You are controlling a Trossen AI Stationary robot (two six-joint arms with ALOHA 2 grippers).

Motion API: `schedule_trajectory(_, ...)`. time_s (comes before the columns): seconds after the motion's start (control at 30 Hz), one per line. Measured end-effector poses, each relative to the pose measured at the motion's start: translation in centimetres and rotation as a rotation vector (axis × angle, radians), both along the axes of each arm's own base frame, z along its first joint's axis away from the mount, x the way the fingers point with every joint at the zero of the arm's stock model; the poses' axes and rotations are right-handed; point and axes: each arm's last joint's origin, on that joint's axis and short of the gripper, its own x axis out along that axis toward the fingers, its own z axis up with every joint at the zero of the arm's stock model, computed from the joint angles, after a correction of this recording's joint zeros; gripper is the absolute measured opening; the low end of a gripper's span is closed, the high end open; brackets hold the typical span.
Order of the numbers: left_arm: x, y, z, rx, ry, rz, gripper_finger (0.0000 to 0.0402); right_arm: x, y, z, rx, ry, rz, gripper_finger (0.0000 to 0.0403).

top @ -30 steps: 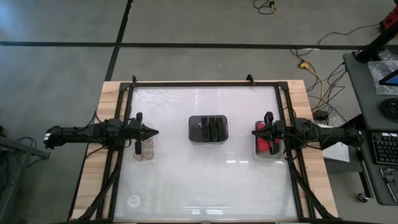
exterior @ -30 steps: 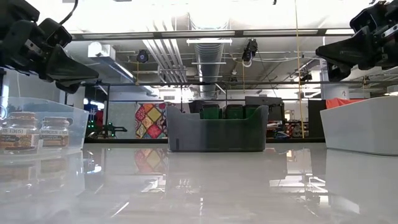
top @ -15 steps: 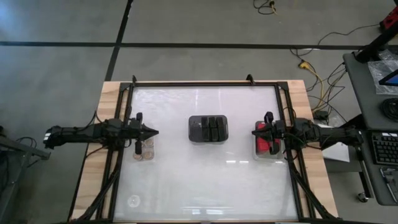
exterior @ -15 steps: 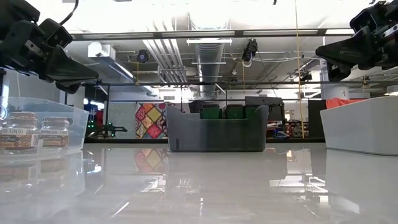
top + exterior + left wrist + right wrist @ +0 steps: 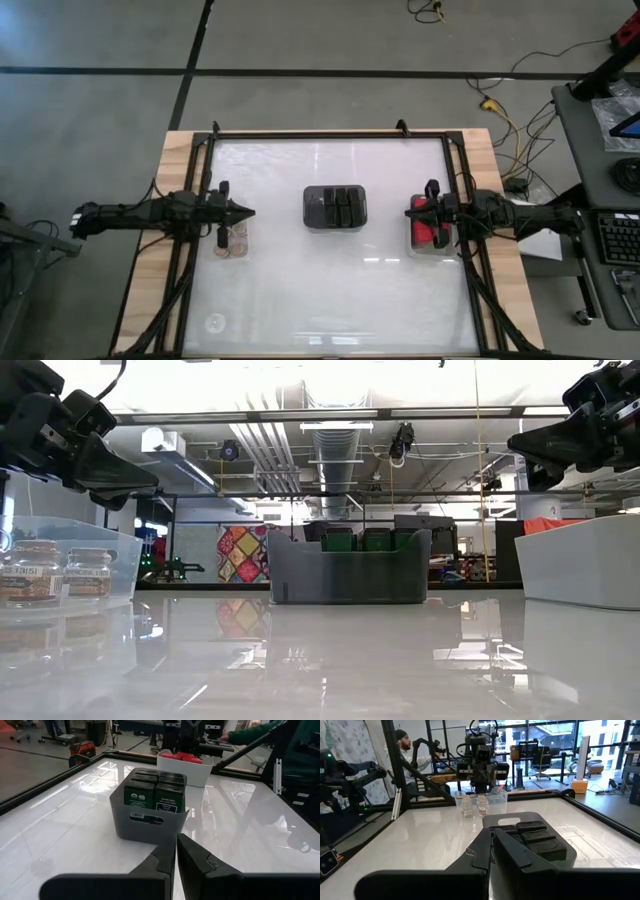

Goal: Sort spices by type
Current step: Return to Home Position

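Note:
Dark green spice blocks (image 5: 155, 790) stand in a grey bin (image 5: 336, 207) at the table's middle. Small tan-topped jars (image 5: 88, 572) stand in a clear tray (image 5: 232, 240) at the left. Red blocks (image 5: 430, 234) lie in a pale tray (image 5: 585, 560) at the right. My left gripper (image 5: 250, 213) hovers shut above the jar tray and points at the bin. My right gripper (image 5: 408, 213) hovers shut above the red blocks' tray, also pointing at the bin. Both sets of fingers, in the left wrist view (image 5: 176, 851) and the right wrist view (image 5: 491, 840), hold nothing.
A black rail frame (image 5: 330, 134) runs round the glossy white table top, with wooden edges (image 5: 170, 160) outside it. White surface lies open between the bin and each side tray. A person (image 5: 405, 745) sits beyond the table's left side.

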Motion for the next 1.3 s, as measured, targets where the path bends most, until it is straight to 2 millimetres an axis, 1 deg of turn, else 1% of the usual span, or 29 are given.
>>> schedule_trajectory(1.3, 0.0, 0.0, 0.01, 0.0, 0.0, 0.0, 0.0001, 0.0, 0.0, 0.0, 0.0, 0.0, 0.0, 0.0013)
